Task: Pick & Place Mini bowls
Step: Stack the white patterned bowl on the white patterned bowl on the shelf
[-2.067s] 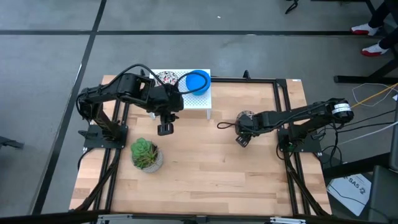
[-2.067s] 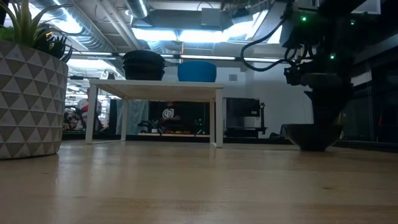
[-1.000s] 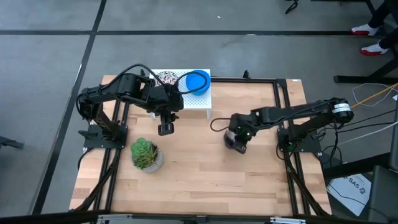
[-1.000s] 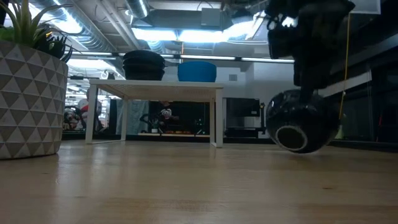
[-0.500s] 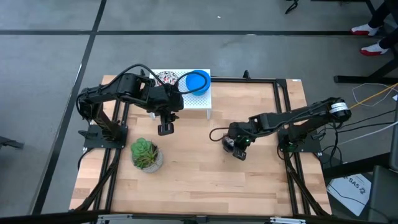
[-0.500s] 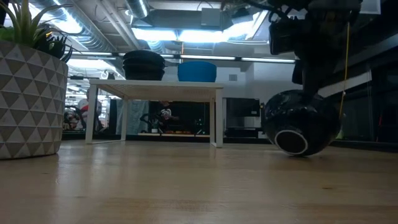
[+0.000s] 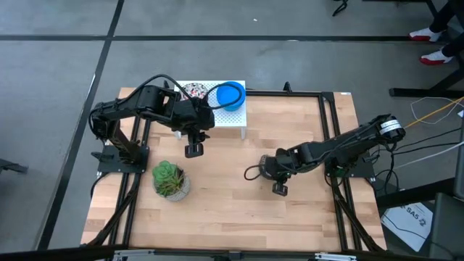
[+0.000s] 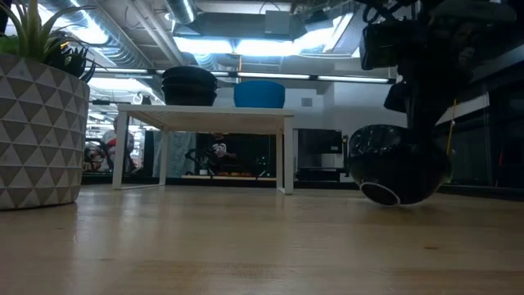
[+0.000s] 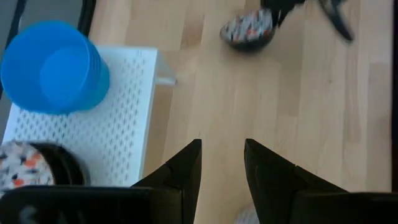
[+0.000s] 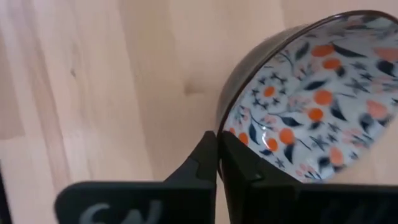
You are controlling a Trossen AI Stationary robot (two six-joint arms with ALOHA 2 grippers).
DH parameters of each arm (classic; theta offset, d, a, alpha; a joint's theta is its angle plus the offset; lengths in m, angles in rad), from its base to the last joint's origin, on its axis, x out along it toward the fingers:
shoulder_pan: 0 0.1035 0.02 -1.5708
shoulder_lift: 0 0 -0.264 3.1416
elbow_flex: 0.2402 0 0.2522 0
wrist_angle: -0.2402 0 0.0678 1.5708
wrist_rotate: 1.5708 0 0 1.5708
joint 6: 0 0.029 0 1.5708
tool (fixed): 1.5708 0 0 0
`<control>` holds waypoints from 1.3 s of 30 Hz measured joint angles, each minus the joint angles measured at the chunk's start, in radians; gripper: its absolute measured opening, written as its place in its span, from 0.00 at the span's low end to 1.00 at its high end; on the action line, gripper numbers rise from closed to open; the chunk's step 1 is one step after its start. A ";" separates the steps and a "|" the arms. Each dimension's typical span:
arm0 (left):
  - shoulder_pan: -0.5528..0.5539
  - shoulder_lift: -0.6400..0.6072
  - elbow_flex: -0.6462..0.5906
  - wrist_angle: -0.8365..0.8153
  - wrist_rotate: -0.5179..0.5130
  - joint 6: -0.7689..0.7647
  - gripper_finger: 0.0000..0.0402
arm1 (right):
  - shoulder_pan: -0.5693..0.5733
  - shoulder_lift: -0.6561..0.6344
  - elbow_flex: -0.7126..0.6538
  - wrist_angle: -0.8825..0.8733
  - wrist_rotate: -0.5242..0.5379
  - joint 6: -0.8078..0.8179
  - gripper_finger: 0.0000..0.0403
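Note:
My right gripper (image 7: 270, 169) is shut on a mini bowl (image 8: 397, 170), dark outside and white inside with orange-and-dark flowers (image 10: 311, 106). It hangs low over the wooden table's middle right. A blue mini bowl (image 7: 230, 95) and another patterned bowl (image 7: 194, 90) stand on a white perforated stand (image 7: 233, 118) at the far edge. My left gripper (image 7: 192, 151) hovers open just in front of that stand; its wrist view shows the open fingers (image 9: 222, 152), with the stand and both bowls beyond. My right gripper pinches the bowl's rim (image 10: 219, 127), one finger inside the bowl and one on the dark outer wall. The fingers come from above, pointing down. The bowl hangs tilted, its foot ring (image 8: 379, 194) low. I cannot tell whether the underside touches the table.
A potted green succulent (image 7: 170, 180) in a patterned white pot (image 8: 41, 131) stands near the table's left side. Black frame rails (image 7: 330, 116) run along the table's sides. Bare wood lies between the plant and the held bowl.
My right gripper has carried the patterned bowl a little toward the table's near edge and has turned. The bowl's foot ring, which pointed down, now faces more toward the low camera.

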 joint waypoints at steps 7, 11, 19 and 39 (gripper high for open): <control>0.001 0.018 0.000 0.124 0.110 0.155 0.29 | 0.002 -0.078 -0.004 0.131 -0.107 -0.031 0.00; 0.001 0.035 0.000 0.166 0.216 0.269 0.29 | 0.003 -0.164 -0.005 0.181 -0.133 -0.046 0.00; 0.016 0.120 0.000 0.277 0.326 0.464 0.29 | 0.002 -0.310 -0.004 0.291 -0.145 -0.069 0.00; 0.141 0.350 0.000 0.403 0.838 0.619 0.29 | 0.002 -0.315 -0.003 0.345 -0.151 -0.090 0.00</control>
